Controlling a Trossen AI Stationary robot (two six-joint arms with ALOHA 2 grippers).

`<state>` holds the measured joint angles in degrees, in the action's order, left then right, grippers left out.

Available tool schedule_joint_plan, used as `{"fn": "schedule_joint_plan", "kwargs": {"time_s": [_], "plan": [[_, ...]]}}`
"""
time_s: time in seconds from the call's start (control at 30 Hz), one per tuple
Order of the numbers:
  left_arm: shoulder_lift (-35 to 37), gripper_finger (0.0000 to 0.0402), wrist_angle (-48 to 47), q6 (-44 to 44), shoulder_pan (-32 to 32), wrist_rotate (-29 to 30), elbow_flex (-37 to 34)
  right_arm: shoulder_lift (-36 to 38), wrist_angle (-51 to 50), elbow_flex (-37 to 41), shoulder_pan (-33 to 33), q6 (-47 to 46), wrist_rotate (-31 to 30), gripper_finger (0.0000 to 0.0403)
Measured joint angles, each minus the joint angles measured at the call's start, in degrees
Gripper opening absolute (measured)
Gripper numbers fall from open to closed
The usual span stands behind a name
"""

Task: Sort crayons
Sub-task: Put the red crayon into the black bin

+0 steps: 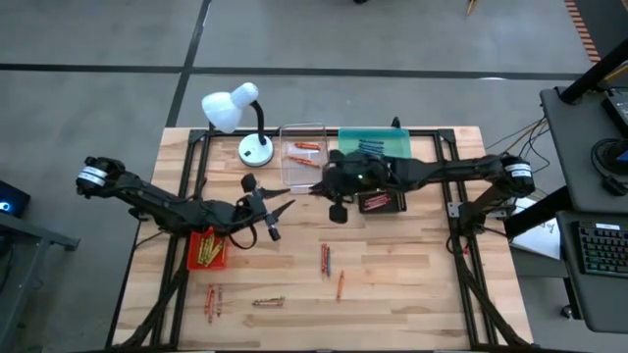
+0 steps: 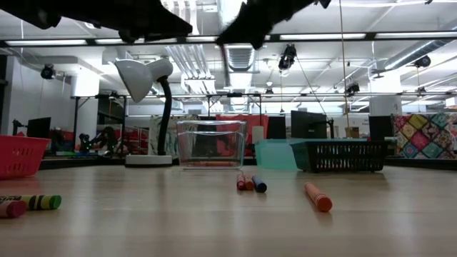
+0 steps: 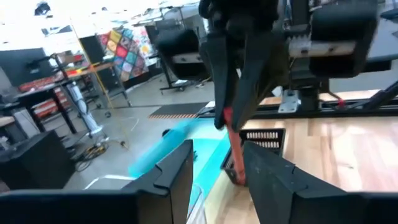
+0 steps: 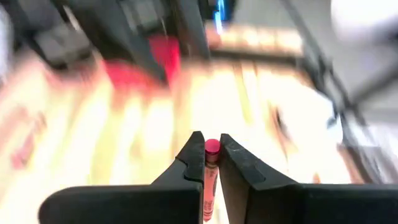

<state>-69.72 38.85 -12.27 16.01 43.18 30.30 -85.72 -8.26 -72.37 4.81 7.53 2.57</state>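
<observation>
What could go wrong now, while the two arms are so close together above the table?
The right pincer pinches a thin red wax crayon by a narrow part only, so it could slip or turn. The left pincer hangs near the right arm, so the arms might collide. The clear plastic tray and the teal plastic tray stand side by side, so a drop could land in the wrong one.

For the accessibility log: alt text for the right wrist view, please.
The right gripper's two dark fingers are shut on a red crayon, its tip poking up between them. Beyond lies a blurred wooden table with a red shape.
</observation>
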Motion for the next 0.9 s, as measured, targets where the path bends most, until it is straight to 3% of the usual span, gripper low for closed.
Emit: {"fn": "schedule_joint_plan", "kwargs": {"time_s": [0.23, 0.37, 0.5, 0.63, 0.9], "plan": [[0.14, 0.0127, -3.95, 3.33, 0.00, 0.25, 0.00, 0.00, -34.04, -2.49, 4.88, -4.87, -3.66, 0.0013], [0.14, 0.0127, -4.28, 3.78, 0.00, 0.26, 0.00, -0.02, -47.15, -0.29, 7.02, -11.61, -7.65, 0.0013], [0.14, 0.0127, -4.28, 3.48, 0.00, 0.26, 0.00, -0.02, -50.00, 2.72, 8.29, -15.60, -8.69, 0.0013], [0.16, 0.0127, -4.26, 3.30, 0.00, 0.25, 0.00, -0.02, -48.69, 6.08, 8.64, -13.98, -8.80, 0.0016], [0.16, 0.0127, -4.24, 3.82, 0.00, 0.24, 0.00, -0.04, -45.71, 8.87, 9.54, -13.65, -9.25, 0.0079]]}}
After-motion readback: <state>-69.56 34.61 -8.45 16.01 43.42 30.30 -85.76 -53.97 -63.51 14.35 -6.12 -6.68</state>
